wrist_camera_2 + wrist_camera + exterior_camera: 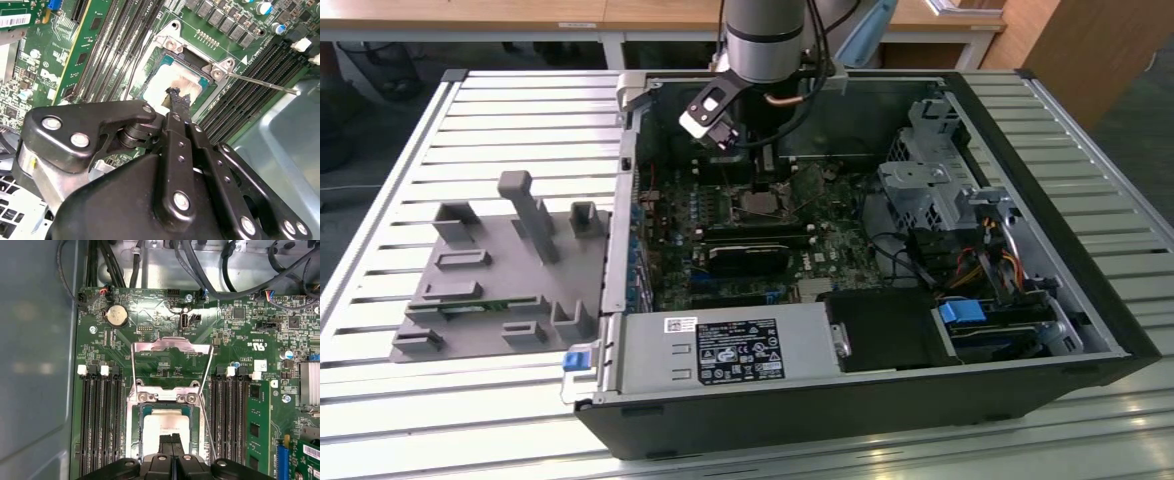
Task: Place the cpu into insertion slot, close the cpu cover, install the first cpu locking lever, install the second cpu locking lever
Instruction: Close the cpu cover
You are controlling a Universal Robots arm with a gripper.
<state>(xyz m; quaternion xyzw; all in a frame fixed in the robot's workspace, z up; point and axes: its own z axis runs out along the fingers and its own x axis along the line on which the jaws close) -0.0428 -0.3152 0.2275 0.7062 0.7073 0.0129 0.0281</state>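
the gripper, fingers pressed together, is set on the cpu in the insertion slot — at 12 o'clock of the memory sticks, exterior view. the cpu cover is raised — a sideways drag could likely bend pins.

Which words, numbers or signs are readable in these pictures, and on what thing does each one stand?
Power supply sticker: print too small to read.
Barcode label in the second wrist view: too small to read.
Most white marks on the motherboard: too small to read.
"US" reads clearly beside the UL mark on the motherboard.
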